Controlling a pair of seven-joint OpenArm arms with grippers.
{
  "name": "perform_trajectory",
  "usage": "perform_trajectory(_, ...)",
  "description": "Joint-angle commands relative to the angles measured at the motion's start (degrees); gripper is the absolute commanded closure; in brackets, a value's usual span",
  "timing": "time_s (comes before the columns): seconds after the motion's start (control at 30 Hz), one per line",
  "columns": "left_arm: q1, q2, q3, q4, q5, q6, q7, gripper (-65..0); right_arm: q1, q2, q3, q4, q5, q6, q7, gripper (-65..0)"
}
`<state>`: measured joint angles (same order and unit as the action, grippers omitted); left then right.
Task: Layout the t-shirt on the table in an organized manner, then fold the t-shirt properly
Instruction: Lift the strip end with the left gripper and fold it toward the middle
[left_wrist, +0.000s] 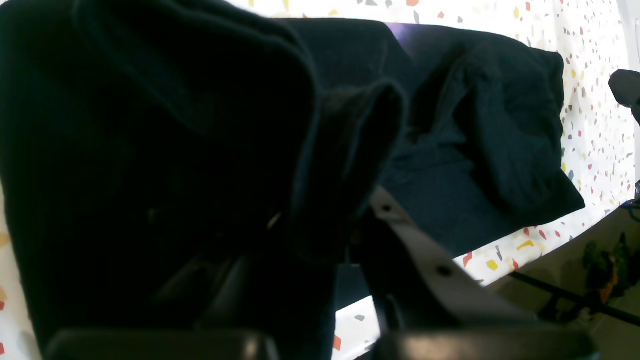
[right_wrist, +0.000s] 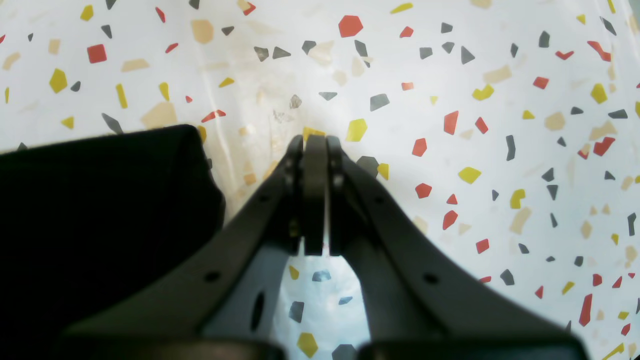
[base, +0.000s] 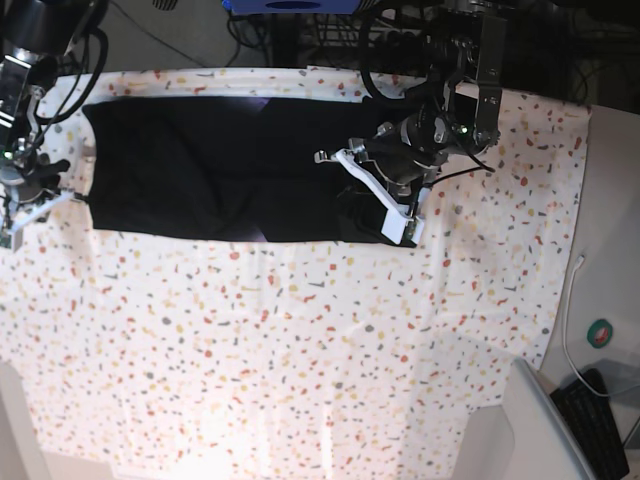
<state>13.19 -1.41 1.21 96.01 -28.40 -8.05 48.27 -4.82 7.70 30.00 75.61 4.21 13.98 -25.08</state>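
Black t-shirt along bench far edge; my left pincer pinches its cloth, right pincer pressed together, empty, beside the shirt.

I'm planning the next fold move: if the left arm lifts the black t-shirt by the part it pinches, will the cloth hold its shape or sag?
Likely sag: the t-shirt already bunches into soft folds and drapes over the left gripper. It looks thin and light, so it should lift easily. On the table its matte fabric will probably drag and wrinkle rather than slide.
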Motion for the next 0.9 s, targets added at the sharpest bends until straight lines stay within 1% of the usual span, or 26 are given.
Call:
perform_trajectory(0.0, -0.5, 0.1, 0.1, 0.8, -0.9, -0.3, -1.0, 0.0, 0.5, 1.0, 0.2, 0.8, 0.2, 0.0, 1.1, 0.0)
perform_trajectory(0.23, -1.4, 0.3, 0.1, -1.7, -0.9, -0.3, -1.2, 0.0, 0.5, 1.0, 0.2, 0.8, 0.2, 0.0, 1.1, 0.0)
perform_trajectory(0.33, -1.7, 1.4, 0.0, -3.0, -0.9, -0.3, -1.2, 0.0, 0.5, 1.0, 0.2, 0.8, 0.2, 0.0, 1.1, 0.0)
perform_trajectory(0.87, -2.2, 1.8, -0.2, -2.8, -0.9, -0.3, -1.3, 0.0, 0.7, 1.0, 0.2, 0.8, 0.2, 0.0, 1.1, 0.0)
